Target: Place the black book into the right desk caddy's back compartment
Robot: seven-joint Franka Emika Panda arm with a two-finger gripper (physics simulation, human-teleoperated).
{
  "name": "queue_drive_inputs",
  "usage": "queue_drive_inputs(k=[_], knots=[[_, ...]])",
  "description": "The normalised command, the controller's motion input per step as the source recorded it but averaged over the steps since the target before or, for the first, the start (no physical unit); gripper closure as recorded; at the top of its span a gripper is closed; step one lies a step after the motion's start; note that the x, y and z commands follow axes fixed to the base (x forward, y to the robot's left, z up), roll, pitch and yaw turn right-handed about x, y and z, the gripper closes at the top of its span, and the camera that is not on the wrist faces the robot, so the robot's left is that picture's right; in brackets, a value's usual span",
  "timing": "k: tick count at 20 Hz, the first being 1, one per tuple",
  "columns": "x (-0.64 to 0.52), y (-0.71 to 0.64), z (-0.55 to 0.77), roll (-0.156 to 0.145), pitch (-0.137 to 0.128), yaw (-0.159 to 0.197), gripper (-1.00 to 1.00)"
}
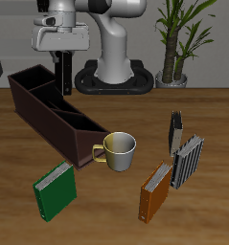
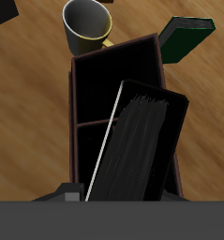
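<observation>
Most of the carry looks done. Exterior view: tool (image 1: 64, 59) closed on the black book (image 1: 65, 75), which hangs upright over the right desk caddy (image 1: 51, 117), w/ its lower edge at the rim near the back compartment (image 1: 32, 89). Wrist view: book tilted across the caddy's cells, not seated yet. Left: lower, let go.

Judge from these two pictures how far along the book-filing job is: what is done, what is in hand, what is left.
Done: the black book is off the table, gripped upright by the gripper. In hand: it hangs above the right desk caddy, and the wrist view shows it over the dividers. Left: lowering it into the back compartment and letting go; the book does not yet look seated.
</observation>
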Motion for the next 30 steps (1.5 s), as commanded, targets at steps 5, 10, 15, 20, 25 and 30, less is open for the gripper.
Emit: queue_drive_inputs(k=[5, 10, 15, 20, 25, 30], knots=[[-0.08, -0.20, -0.13, -0.038, 0.025, 0.061, 1.00], [-0.09, -0.23, 0.01, -0.048, -0.005, 0.046, 1.00], [0.00, -0.19, -0.01, -0.021, -0.013, 0.047, 1.00], [0.07, -0.32, -0.01, -0.071, 0.001, -0.018, 1.00], [-0.03, -0.06, 0.00, -0.017, -0.008, -0.009, 1.00], [0.05, -0.01, 0.01, 0.000, -0.012, -0.013, 1.00]])
